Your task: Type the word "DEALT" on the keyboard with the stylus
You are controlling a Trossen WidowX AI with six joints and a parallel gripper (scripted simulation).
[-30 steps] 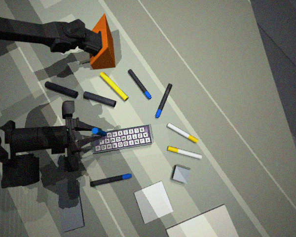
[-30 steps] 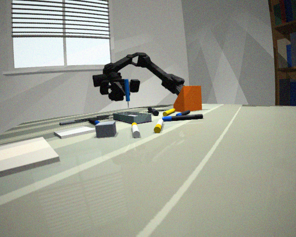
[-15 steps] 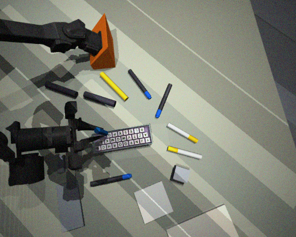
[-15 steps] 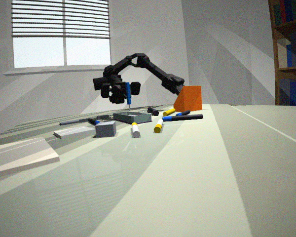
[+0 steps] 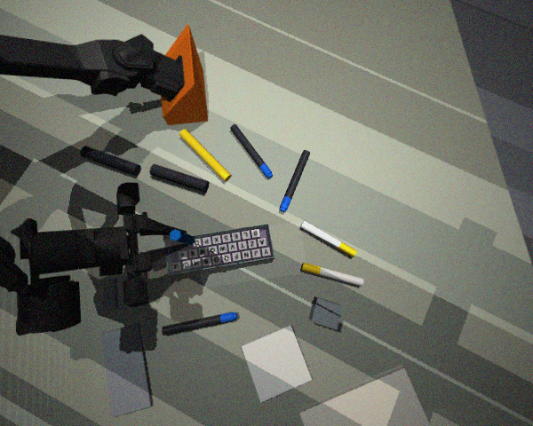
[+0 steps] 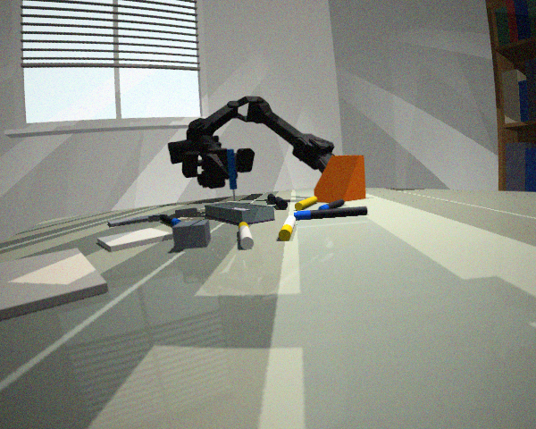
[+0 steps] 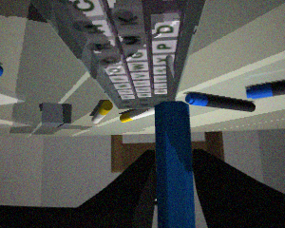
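1. I have the jaws clenched on the stylus (image 5: 176, 235) (image 6: 231, 168) (image 7: 173, 161); the gripper (image 5: 182, 241) (image 6: 225, 168) (image 7: 173, 158) holds its thick blue barrel, leaving the thin tip exposed below the fingers. I judge that this helps me press one key while keeping the fingers off its neighbours.

2. The barrel stands roughly upright in my exterior view, so a downward push should run mostly along its length rather than twist it in the grip.

3. The keyboard (image 5: 239, 248) (image 6: 238, 213) (image 7: 142, 62) extends below and ahead of the jaws, its near end under the fingers. The tip is close above or on it; I can't tell whether it touches a key.

4. The D key (image 7: 165, 29) is at the jaws' end of its row, with P next to it. That placement suits the opening letter, so I read the step in hand as lining up or pressing D. No typed output shows, so I can't confirm any letters.

5. I'd check alignment before pushing firmly: a small offset could catch P, and a loose grip could let the barrel slide up between the fingers.
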